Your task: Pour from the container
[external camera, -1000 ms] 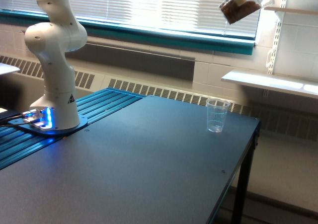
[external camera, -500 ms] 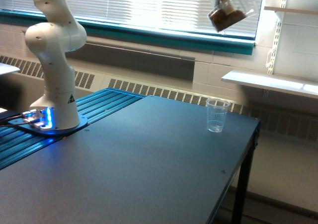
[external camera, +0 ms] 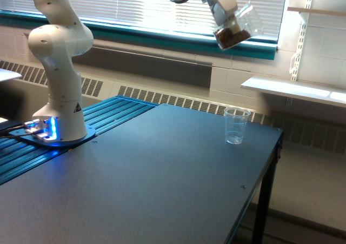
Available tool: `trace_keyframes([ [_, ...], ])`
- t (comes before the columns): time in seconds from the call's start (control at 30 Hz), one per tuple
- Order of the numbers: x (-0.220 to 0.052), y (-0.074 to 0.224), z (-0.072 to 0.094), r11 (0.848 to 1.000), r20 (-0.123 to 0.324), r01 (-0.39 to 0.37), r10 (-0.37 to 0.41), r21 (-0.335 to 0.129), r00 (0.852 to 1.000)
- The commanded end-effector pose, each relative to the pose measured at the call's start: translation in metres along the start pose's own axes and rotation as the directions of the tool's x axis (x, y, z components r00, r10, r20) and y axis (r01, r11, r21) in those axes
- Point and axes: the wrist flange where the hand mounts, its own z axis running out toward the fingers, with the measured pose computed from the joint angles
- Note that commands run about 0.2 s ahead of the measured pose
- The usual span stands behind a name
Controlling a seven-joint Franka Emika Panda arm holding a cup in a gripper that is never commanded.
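High up, gripper (external camera: 230,18) clamped on tilted container (external camera: 238,30), well above the cup (external camera: 236,125).

Container (external camera: 238,30): small clear plastic cup-like vessel with rounded wall; brown granular material visible through the wall, gathered at the lower end toward the exterior view's left; upper portion clear and apparently unfilled; pose tilted, its lighter open end angled up toward the exterior view's right; position high in the air near the top of the exterior view, in front of the window blinds and above the teal sill; held at its left side by the gripper (external camera: 226,18), closed against it; well above the dark table surface; not touching anything below.
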Motion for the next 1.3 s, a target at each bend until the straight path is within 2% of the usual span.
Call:
trace_keyframes([
  [0.03, -0.027, -0.026, 0.003, 0.998, 0.01, 0.06, -0.06, 0.019, 0.998],
  [0.37, -0.064, -0.049, 0.024, 0.994, 0.055, 0.103, -0.104, 0.028, 0.993],
  [0.77, -0.105, -0.051, 0.057, 0.992, 0.128, 0.121, -0.123, 0.018, 0.984],
  [1.3, -0.129, -0.06, 0.084, 0.985, 0.185, 0.172, -0.167, -0.014, 0.968],
])
